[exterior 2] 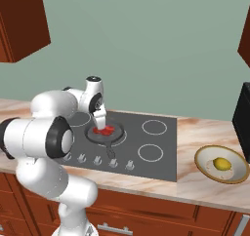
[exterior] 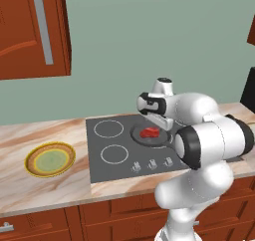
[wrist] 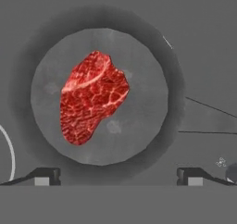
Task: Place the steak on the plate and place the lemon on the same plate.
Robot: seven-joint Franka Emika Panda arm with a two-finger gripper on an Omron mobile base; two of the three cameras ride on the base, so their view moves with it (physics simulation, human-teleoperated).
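The steak [wrist: 92, 98] lies flat in the middle of the dark pan [wrist: 152, 140], which sits on a burner of the hob [exterior: 99, 170]. Looking straight down from the hand, I see it a little left of centre between my fingertips [wrist: 44, 176], so I would judge the hand needs a small shift toward it before I close. The gripper [exterior 2: 101, 124] hangs just above the meat with its jaws spread wide and nothing between them. That makes sense to me: the chunk is irregular, and the wide spread leaves room to come down around it inside the pan's shallow wall. The pan's handle [exterior 2: 111, 152] points back toward the knobs [exterior: 152, 164], out of the fingers' way.

The lemon [exterior 2: 222, 164] rests in a pale dish [exterior 2: 202, 154] on the bench [exterior 2: 195, 186], well to the right of the hob. The plate [exterior: 37, 153] stands on the bench at the far left with nothing on it, so both items must cross the hob to reach it. I reckon the steak goes first simply because the hand is already lined up over it. The risk I see is the fingers catching the pan's rim on the way down.
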